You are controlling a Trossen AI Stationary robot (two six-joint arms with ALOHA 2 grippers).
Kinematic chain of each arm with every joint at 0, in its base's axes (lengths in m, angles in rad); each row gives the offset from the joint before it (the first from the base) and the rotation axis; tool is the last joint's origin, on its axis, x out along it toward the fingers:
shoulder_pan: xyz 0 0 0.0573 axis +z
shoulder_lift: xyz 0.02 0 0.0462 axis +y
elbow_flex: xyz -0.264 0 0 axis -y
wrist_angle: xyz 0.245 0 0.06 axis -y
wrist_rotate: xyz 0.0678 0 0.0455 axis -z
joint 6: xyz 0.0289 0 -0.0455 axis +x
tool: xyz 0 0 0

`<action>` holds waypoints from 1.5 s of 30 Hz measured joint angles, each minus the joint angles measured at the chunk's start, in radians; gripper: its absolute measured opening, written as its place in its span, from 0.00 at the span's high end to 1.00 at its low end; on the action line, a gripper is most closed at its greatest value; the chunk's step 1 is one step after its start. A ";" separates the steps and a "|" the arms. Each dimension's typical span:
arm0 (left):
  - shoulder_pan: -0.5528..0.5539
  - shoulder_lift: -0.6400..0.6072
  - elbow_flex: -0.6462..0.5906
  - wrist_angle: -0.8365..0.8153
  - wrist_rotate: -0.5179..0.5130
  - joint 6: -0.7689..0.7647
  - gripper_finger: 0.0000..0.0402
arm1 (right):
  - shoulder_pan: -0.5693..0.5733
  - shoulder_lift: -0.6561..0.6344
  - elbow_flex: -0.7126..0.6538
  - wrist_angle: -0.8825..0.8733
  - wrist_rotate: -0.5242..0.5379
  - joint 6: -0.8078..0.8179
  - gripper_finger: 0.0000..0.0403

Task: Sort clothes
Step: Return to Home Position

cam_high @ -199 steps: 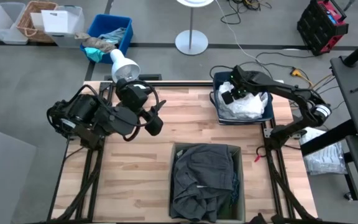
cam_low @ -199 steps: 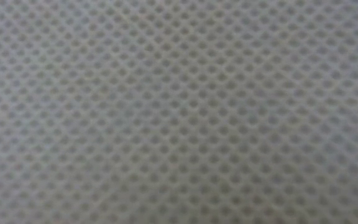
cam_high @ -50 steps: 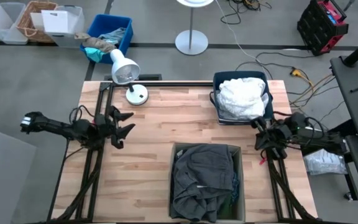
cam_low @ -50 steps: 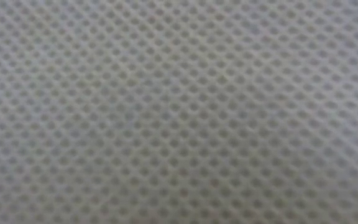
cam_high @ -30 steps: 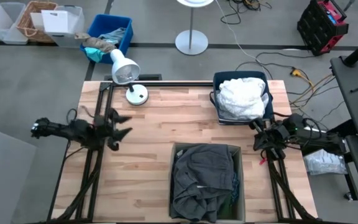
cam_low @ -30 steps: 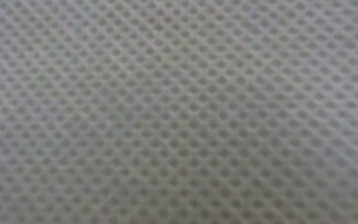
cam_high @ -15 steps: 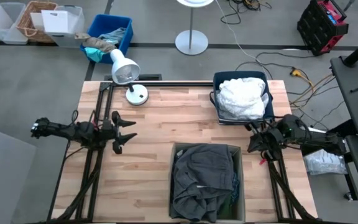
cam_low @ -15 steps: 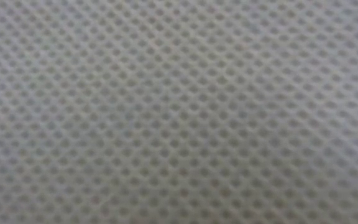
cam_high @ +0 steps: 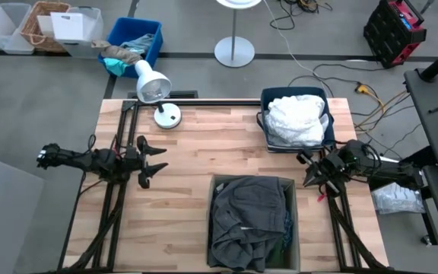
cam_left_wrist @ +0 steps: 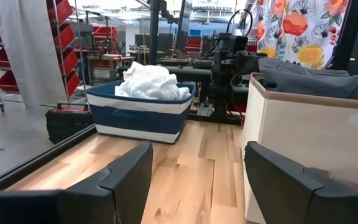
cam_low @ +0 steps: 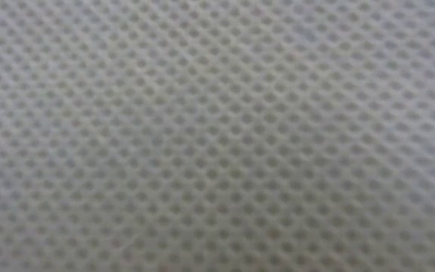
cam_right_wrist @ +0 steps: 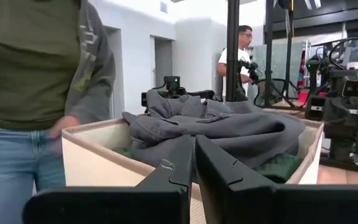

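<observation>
Stretching the left arm (cam_high: 74, 158) out low and nearly level on its own side, reaching straight inward toward the opposite arm. Holding the left gripper (cam_high: 155, 160) at the end of that reach, with its two dark fingers (cam_left_wrist: 126, 174) spread wide apart. Carrying the right arm (cam_high: 379, 164) low on the other side, likewise pointing inward. Holding the right gripper (cam_high: 308, 169) with fingers pressed together, showing barely a thin seam between them in the right wrist view. Facing the left gripper across and the right one toward the box of dark clothes, well apart.
</observation>
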 joint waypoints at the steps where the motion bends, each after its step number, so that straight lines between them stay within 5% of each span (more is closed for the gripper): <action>1: 0.000 0.002 0.000 0.000 0.000 0.000 0.42 | 0.000 0.000 0.000 0.000 0.000 0.000 0.97; 20: 0.000 0.036 0.001 0.000 0.000 0.000 0.42 | 0.017 -0.066 -0.002 -0.057 0.018 0.020 0.97; 25: 0.000 0.046 0.001 0.001 0.000 0.000 0.42 | 0.066 -0.067 -0.001 -0.191 0.434 -0.128 0.97; 29: 0.000 0.054 0.001 0.001 0.000 0.000 0.42 | 0.133 -0.068 -0.002 -0.228 0.534 -0.363 0.97; 32: 0.000 0.058 0.001 0.000 0.000 0.000 0.42 | 0.164 -0.068 -0.002 -0.275 0.667 -0.342 0.97; 36: 0.000 0.063 0.001 0.000 0.000 0.000 0.42 | 0.168 -0.068 -0.002 -0.298 0.726 -0.232 0.97; 45: 0.000 0.065 0.001 0.000 0.000 0.000 0.42 | 0.168 -0.047 -0.001 -0.307 0.727 -0.334 0.97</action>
